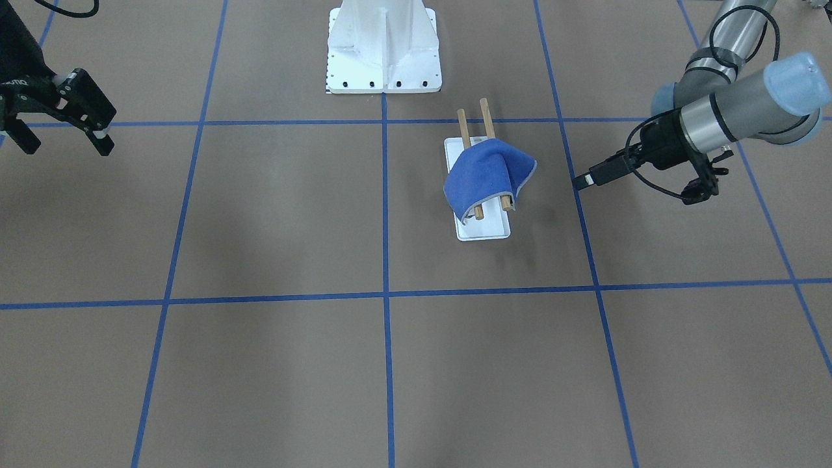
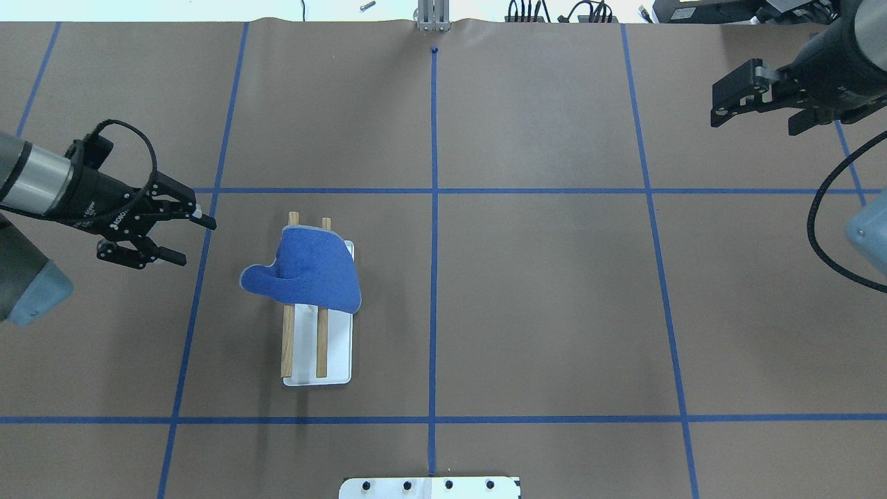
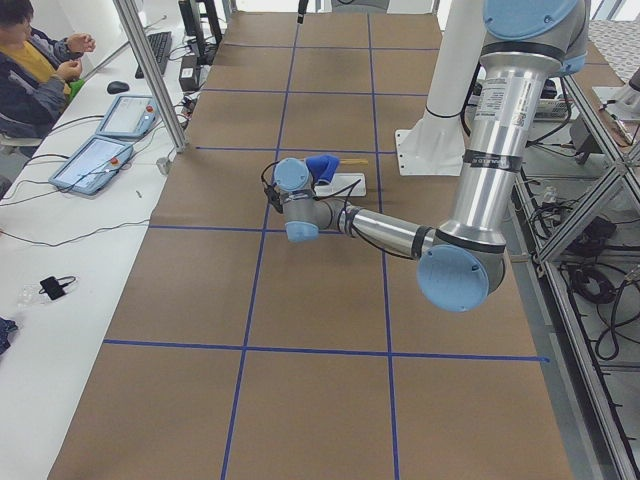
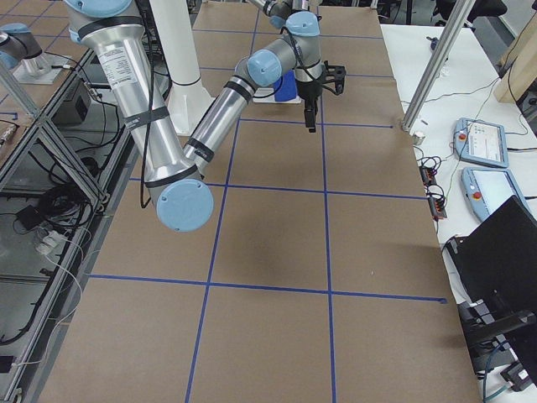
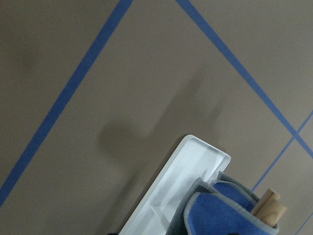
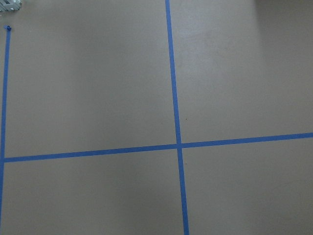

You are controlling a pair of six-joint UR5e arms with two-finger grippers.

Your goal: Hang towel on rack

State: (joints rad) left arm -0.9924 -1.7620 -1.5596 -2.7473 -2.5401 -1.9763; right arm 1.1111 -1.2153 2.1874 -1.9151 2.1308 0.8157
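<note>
The royal-blue towel (image 2: pixel 305 274) with its pale grey border lies draped over the far end of the rack's two wooden rods (image 2: pixel 321 343). One corner hangs off toward the robot's left. The rack's white base plate (image 2: pixel 339 360) sits under them. The towel also shows in the front view (image 1: pixel 484 172) and the left wrist view (image 5: pixel 225 213). My left gripper (image 2: pixel 190 241) is open and empty, a short way to the left of the towel and apart from it. My right gripper (image 2: pixel 755 121) is open and empty, far off at the table's far right, and it also shows in the front view (image 1: pixel 65 146).
The large white bolted pedestal (image 1: pixel 383 49) stands at the robot's side of the table. Blue tape lines (image 2: pixel 434 208) divide the brown table top. An operator (image 3: pixel 30 60) sits at a side bench with tablets (image 3: pixel 95 160).
</note>
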